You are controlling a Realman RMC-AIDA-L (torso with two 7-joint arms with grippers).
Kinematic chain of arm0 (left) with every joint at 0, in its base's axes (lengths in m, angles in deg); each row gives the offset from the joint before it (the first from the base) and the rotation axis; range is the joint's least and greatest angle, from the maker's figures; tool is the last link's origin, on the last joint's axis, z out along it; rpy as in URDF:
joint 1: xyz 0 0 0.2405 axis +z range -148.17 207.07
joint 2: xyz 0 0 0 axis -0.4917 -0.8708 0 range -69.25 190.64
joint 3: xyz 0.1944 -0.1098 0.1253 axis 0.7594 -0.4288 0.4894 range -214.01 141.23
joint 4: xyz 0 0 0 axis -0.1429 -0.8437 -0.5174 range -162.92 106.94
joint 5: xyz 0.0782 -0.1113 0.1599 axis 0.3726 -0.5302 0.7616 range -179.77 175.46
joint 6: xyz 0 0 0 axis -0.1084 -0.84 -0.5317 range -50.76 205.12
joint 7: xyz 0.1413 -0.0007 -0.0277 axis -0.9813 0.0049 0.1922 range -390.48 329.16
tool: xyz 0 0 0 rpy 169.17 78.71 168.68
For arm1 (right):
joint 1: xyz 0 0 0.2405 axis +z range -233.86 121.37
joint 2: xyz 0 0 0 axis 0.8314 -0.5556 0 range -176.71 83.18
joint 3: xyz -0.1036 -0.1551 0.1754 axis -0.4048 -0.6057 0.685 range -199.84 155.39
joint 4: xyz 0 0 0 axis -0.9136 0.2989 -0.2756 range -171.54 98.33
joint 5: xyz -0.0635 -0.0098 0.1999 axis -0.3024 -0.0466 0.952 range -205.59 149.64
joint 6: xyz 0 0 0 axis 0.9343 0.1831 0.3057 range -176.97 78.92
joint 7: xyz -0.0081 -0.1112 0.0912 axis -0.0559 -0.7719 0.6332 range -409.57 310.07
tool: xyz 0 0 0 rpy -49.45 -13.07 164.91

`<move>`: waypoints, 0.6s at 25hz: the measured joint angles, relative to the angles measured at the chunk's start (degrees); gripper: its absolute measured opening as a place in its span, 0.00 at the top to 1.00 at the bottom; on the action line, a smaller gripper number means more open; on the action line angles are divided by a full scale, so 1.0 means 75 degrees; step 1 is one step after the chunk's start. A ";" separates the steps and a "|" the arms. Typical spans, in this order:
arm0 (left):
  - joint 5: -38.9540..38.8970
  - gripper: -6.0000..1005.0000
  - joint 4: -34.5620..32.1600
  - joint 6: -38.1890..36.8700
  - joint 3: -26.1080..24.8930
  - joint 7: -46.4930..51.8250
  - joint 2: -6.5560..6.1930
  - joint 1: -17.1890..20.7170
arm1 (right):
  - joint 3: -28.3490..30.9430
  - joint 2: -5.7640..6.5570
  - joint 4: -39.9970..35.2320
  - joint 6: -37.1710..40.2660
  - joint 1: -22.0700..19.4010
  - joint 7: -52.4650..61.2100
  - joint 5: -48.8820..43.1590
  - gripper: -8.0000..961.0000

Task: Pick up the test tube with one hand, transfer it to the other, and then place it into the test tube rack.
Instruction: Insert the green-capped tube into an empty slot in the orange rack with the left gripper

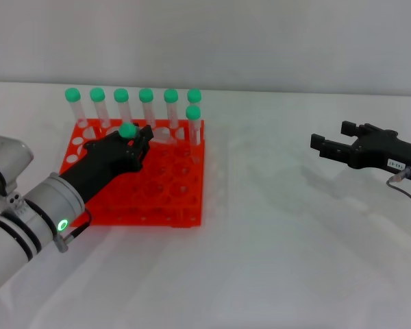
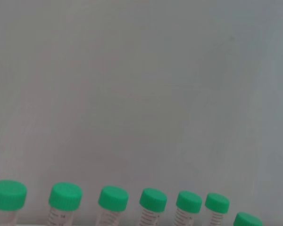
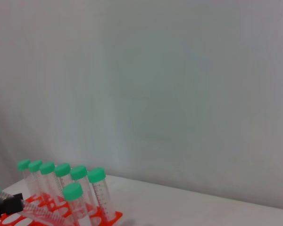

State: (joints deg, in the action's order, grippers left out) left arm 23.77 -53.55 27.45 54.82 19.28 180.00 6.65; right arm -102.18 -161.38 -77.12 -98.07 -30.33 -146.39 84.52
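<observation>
Test tube upright, green cap up, clamped in left gripper over the orange rack. Right gripper hangs apart, fingers parted, empty. White table, pale wall behind.

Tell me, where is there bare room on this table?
Bare tabletop lies between the orange rack and the right pincer, and along the near edge. It is crowded at the rack's far side, where capped tubes stand and the left pincer holds another tube.
</observation>
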 joint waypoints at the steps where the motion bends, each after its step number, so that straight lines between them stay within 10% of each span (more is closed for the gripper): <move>1: 0.0003 0.78 0.0000 0.0015 0.0003 0.0027 0.0000 -0.0021 | -0.0004 0.0000 0.0000 0.0000 0.0001 0.0001 0.0000 0.10; 15: 0.0073 0.78 0.0068 0.0447 -0.0044 0.0927 -0.0037 -0.0464 | 0.0005 0.0001 0.0000 -0.0015 -0.0064 0.0008 0.0000 0.10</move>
State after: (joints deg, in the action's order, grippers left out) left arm 24.32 -53.04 30.80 54.49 26.23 179.72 3.17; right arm -102.14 -161.37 -77.12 -98.18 -30.81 -146.34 84.52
